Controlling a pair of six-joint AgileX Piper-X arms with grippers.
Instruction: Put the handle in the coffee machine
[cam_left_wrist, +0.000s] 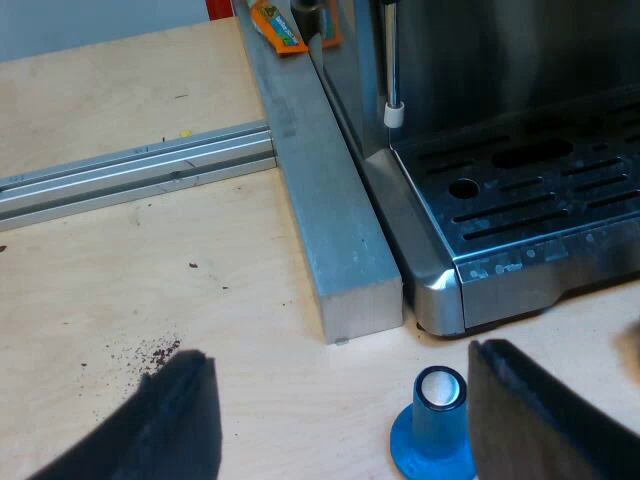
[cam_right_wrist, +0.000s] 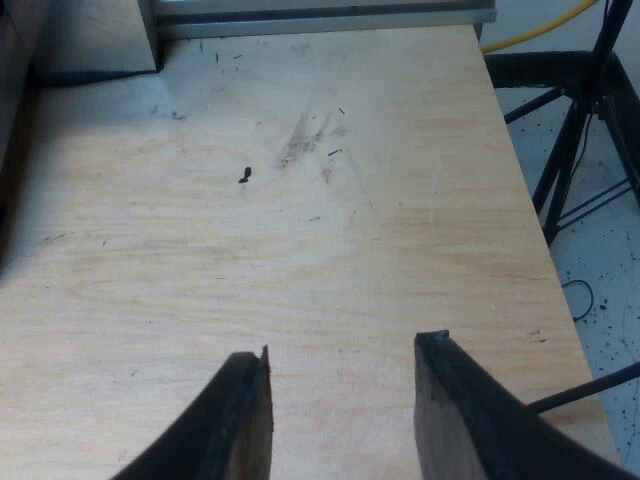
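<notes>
Both spread wide and empty: left tool near blue tamper, right tool over tabletop.

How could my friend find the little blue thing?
Start at the espresso machine and find the corner of its slotted drip tray. Just off that corner, the tamper stands on the wooden table. It is the only blue thing, with a silvery top.

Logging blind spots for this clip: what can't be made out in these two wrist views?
Espresso machine, left wrist view: its upper front is cut off by the picture's edge.
Blue tamper, left wrist view: its base is cut off by the edge.
Orange packet beside the machine, left wrist view: cut off by the edge, print too small to read.
</notes>
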